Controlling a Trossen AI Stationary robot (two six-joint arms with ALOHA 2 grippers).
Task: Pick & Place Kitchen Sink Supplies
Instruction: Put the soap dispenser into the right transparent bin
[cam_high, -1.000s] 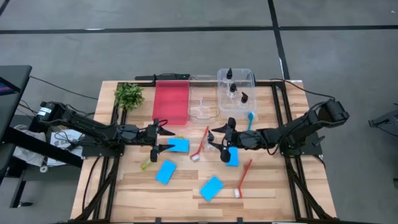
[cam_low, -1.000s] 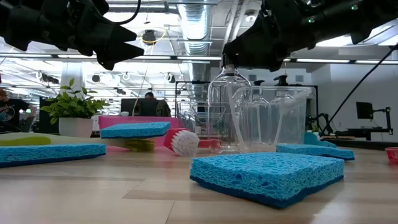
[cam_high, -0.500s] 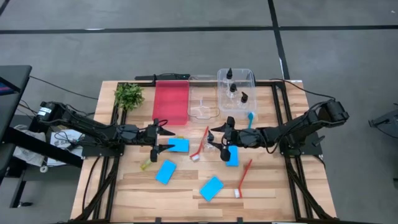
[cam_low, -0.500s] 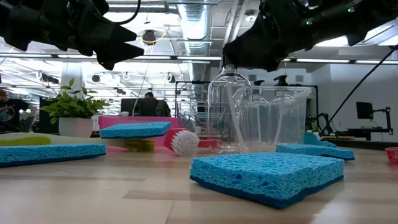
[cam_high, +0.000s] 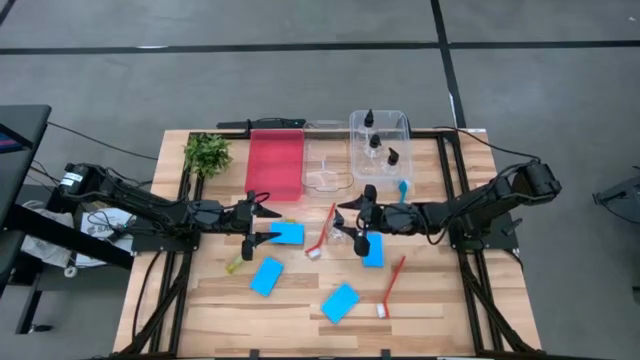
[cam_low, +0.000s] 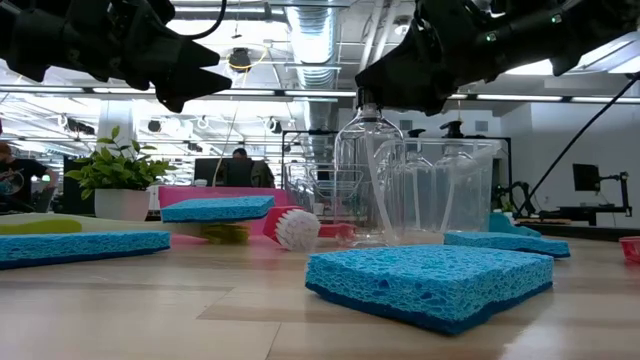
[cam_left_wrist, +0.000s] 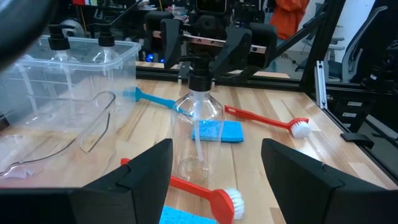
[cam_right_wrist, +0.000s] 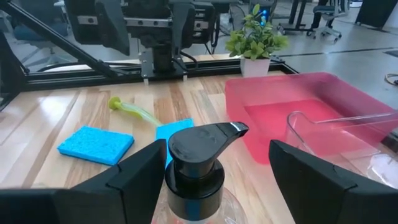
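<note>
My right gripper (cam_high: 352, 226) wide apart around clear bottle (cam_high: 347, 236), mid-table. Left gripper (cam_high: 262, 225) apart over blue sponge (cam_high: 288, 233).

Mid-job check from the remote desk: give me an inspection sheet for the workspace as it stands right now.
Surface: wooden table, flat.
Job's things: four blue sponges, one at; red brushes and; blue brush; loose bottle upright on the table; three more bottles in the clear bin.
Clutter: plant; red tray.
Grippers: left pincer open above the table; right pincer open, a finger either side of the loose bottle's cap.
Cables: run off the left edge.
Surroundings: grey floor; a person beyond the table in the low view.
</note>
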